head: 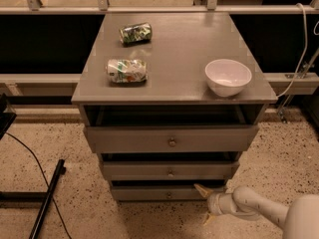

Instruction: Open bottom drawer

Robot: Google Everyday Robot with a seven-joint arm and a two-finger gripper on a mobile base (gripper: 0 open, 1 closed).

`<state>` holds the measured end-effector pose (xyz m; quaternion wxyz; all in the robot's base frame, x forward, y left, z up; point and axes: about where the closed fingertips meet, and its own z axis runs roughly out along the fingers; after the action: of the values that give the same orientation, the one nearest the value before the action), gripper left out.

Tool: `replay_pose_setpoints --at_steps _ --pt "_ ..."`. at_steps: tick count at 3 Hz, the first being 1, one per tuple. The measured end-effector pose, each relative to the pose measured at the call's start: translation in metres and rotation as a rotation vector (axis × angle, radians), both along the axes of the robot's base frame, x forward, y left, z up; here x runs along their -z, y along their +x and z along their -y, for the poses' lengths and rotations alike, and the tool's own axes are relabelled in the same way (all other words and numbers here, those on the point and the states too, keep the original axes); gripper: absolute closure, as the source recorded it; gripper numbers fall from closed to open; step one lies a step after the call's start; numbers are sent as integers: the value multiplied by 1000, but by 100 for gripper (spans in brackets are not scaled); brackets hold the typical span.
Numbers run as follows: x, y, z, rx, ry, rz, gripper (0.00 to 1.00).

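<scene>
Just right of the bottom drawer (149, 193), your gripper (205, 203), fingers spread apart, gripping nothing, upper finger nearest drawer front.

White bowl (228, 76), green can (135, 33), pale can (127, 70)

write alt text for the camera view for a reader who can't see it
A robot's gripper, fingers open, sits low at the right end of a grey cabinet's bottom drawer, right of its small knob. On the cabinet top rest a white bowl, a crushed can and a second can behind it.
</scene>
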<state>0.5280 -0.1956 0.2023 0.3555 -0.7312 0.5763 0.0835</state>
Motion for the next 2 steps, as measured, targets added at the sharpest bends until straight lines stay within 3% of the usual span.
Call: replay_pose_setpoints --at_steps 2 --pt "1 14 -1 7 -82 32 0"
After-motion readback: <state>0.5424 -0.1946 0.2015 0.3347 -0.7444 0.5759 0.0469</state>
